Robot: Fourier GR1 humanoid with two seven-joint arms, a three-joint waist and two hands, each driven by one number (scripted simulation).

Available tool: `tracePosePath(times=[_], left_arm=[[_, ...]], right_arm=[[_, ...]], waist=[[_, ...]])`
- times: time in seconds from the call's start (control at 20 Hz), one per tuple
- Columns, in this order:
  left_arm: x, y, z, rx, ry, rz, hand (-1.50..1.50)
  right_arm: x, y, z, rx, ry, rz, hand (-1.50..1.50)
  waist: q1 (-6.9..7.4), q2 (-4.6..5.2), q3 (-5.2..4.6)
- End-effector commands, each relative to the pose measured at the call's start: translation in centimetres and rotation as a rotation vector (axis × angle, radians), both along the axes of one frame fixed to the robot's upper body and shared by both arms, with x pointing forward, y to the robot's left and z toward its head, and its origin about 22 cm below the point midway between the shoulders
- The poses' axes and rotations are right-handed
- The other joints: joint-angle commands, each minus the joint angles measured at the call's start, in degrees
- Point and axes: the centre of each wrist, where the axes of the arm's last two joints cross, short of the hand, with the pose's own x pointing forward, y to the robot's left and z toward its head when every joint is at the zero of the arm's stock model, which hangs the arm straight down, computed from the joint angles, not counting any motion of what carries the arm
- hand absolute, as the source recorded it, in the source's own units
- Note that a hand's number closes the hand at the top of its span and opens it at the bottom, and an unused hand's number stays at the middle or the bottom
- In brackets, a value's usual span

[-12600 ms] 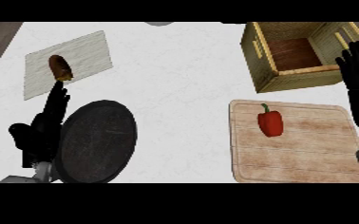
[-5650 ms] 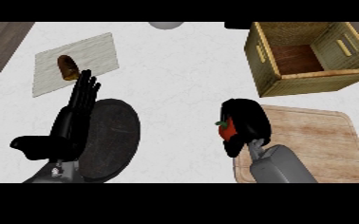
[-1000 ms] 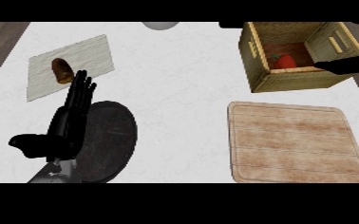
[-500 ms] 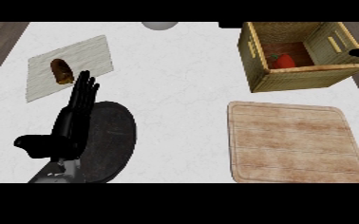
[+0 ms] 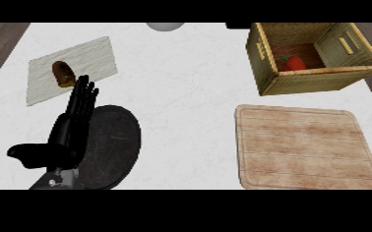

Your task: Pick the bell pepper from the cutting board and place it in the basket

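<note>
The pepper (image 5: 294, 63) lies inside the basket (image 5: 263, 59), on its reddish floor near the middle. The basket stands at the counter's (image 5: 189, 78) far right, its walls woven and tan. Just near of the basket lies the board (image 5: 301, 147), flat on the counter, its wooden top bare.

The left hand (image 5: 69, 128) shows at the view's lower left. Its fingers (image 5: 81, 98) are straight and held together, pointing away from the robot, and grip nothing. The thumb (image 5: 29, 155) juts out to the left, apart from the fingers. Under the palm and to the right of the fingers lies a dark round plate (image 5: 112, 147). Just beyond the fingertips lies a pale mat (image 5: 80, 66), with a brown item (image 5: 64, 73) on it, close to the fingertips but not touching them. The pepper and basket are well apart from the fingers, far to their right.

A grey round object (image 5: 166, 26) sits at the counter's far edge, cut by the frame.

The right hand shows nowhere in the view.
</note>
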Motion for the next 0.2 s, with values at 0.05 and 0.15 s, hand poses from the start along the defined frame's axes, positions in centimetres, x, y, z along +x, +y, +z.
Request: tracePosePath(times=[0.05, 0.15], left_arm=[[-0.6, 0.4, 0.7, -0.008, 0.009, 0.015, 0.00], [0.1, -0.5, 0.8, -0.004, -0.004, -0.009, 0.00]], right_arm=[[-2.3, -3.7, 1.9, 0.090, -0.043, 0.080, -1.50], [-4.2, -6.3, 2.7, 0.088, -0.052, 0.123, -1.50]], waist=[[0.31, 0.03, 0.02], [0.37, 0.20, 0.07]])
